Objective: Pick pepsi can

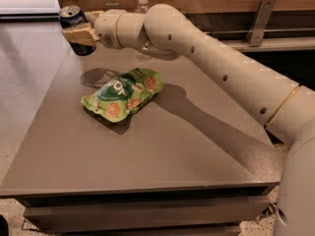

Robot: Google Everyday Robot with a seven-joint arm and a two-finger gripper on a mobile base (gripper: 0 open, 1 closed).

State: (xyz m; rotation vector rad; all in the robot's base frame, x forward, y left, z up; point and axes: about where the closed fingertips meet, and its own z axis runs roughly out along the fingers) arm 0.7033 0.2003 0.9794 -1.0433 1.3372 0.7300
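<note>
Right now I have the claw [78, 29] up at the far left corner of the bench [162, 156], and it is clamped around the pepsi can [73, 18]. One tan finger [78, 35] crosses the near side of the can about halfway down its body, and I see a second tan piece behind the can near its top. The can sits upright between them, its silver top above the finger and its dark blue lower part hanging below it. From my view the can's base does not meet the bench surface: a dark shadow [98, 76] lies on the bench nearer to me and a little to the right, apart from the can itself.

My arm [211, 58] reaches in from the lower right of the view, runs diagonally over the bench and ends in the wrist just right of the can. Below the claw and closer to me, a green snack bag [123, 95] lies flat on the bench, well apart from the can and not touching the claw. A clear water bottle [142, 5] stands at the back edge, mostly hidden behind the arm; only its cap and base show. The arm's shadow falls across the bench to the right of the bag.
</note>
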